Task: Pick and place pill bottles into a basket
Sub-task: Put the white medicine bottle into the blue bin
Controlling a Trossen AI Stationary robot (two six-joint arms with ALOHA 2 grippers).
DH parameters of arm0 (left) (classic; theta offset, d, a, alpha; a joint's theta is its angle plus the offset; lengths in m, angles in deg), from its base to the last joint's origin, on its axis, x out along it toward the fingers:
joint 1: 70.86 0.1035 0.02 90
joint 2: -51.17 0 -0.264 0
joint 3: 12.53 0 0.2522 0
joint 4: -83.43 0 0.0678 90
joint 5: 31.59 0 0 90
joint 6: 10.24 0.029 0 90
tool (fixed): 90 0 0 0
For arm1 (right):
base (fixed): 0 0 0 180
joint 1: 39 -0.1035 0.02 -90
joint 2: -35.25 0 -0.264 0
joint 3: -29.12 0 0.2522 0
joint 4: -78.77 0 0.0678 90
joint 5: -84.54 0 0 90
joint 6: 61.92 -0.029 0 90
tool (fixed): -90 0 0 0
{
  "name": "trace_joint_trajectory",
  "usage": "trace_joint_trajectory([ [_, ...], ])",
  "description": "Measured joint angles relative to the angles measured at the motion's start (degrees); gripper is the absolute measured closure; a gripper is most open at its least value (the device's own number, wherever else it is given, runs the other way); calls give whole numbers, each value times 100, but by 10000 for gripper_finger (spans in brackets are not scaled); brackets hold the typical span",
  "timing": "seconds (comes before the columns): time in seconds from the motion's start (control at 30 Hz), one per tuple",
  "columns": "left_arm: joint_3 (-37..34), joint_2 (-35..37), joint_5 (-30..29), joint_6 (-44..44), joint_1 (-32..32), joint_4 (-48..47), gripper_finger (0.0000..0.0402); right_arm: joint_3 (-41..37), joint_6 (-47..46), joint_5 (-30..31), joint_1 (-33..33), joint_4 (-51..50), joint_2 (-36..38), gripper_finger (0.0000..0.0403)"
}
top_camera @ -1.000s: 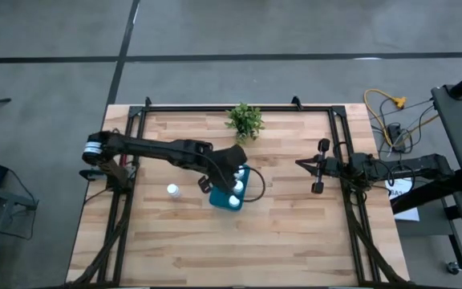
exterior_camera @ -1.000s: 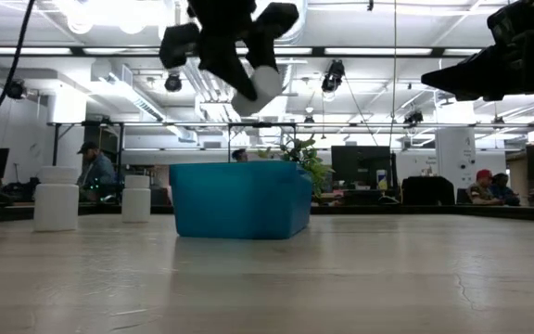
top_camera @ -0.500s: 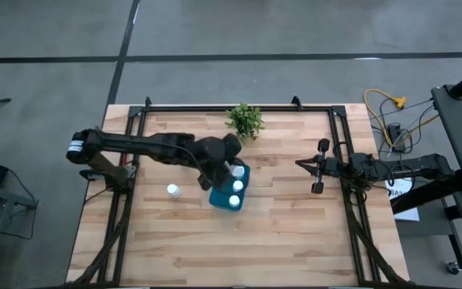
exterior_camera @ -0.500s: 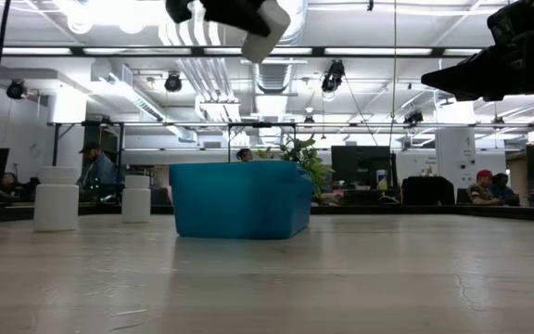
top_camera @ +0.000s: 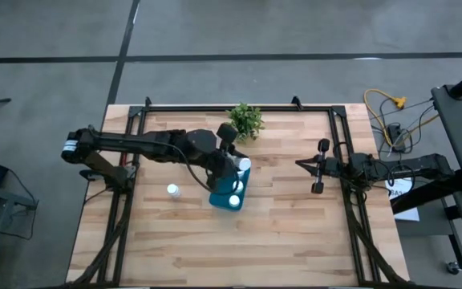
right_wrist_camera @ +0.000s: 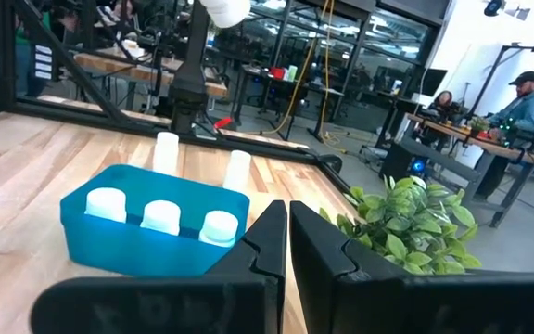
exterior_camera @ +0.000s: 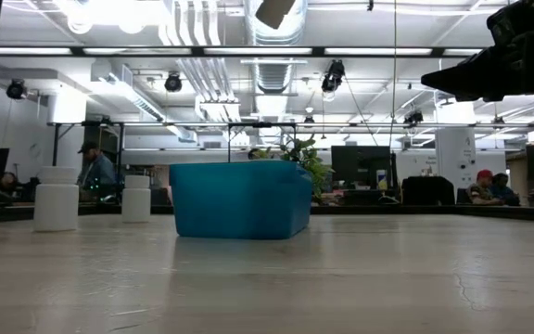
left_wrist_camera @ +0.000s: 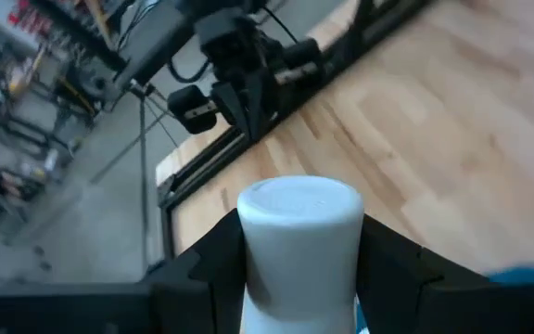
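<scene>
Left pincer: raised above the teal basket, clamped on one white pill bottle. The left wrist view shows that bottle's flat end between the two dark fingers, which the high view shows only as a white spot at the arm's tip. In the low view only the bottle's end shows at the upper edge.

Right pincer: clenched on nothing, waiting at the table's right side; fingers pressed together in its own wrist view.

Basket: near the table's middle, just in front of the potted plant. The right wrist view shows three white caps in a row inside; the low view shows only its solid wall.

Loose pill bottles: two stand beyond the basket in the right wrist view; the high view shows one clearly.

Writing: none legible on any bottle.
</scene>
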Motion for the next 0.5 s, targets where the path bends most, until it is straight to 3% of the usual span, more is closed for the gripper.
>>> trace_joint_trajectory([
  [0.23,-101,15,208,-1589,2,874,262,0,418,0,0,6,-2,394],
  [0.5,-393,24,581,-2562,0,2329,262,0,860,-19,0,20,-13,394],
])
